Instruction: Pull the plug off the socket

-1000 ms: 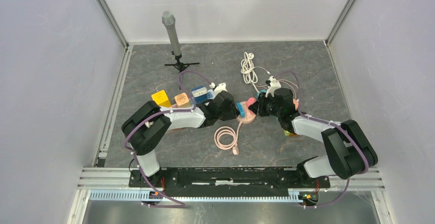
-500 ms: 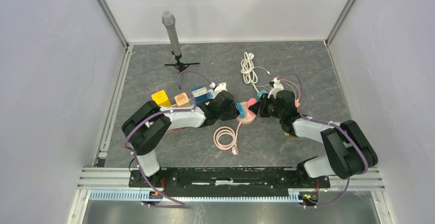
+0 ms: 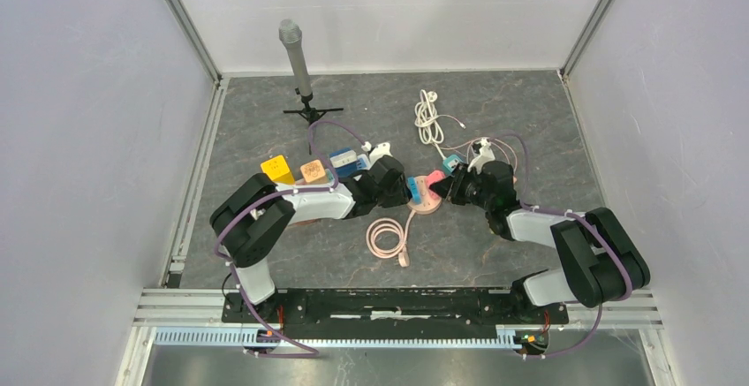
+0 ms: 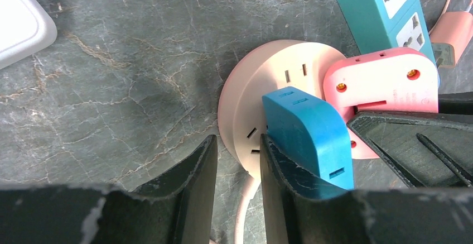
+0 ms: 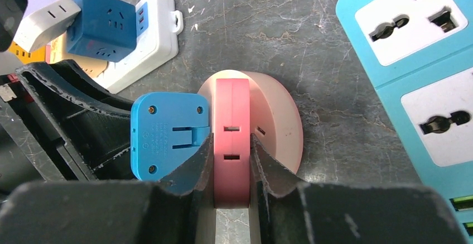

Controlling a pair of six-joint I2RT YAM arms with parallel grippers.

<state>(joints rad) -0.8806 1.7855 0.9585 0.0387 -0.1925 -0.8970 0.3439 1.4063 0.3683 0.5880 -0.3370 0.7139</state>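
Black fingers of the right gripper were closed flat against the two broad sides of the pink plug, which stood upright in the round socket near the middle of the table. That hold looked sound: the plug seemed a hard, light, smooth plastic block that would not give under pressure but might slip, so low on its flat faces was the place to grip. Its pins would likely bind, so it needed a straight pull away from the socket face rather than a twist. The left gripper stood almost closed with the socket's rim in the narrow gap, apparently pinching it, though its fingers hid the contact. The socket looked light enough to lift with the plug unless held. A blue plug sat just beside the pink one, and a teal power strip lay close by
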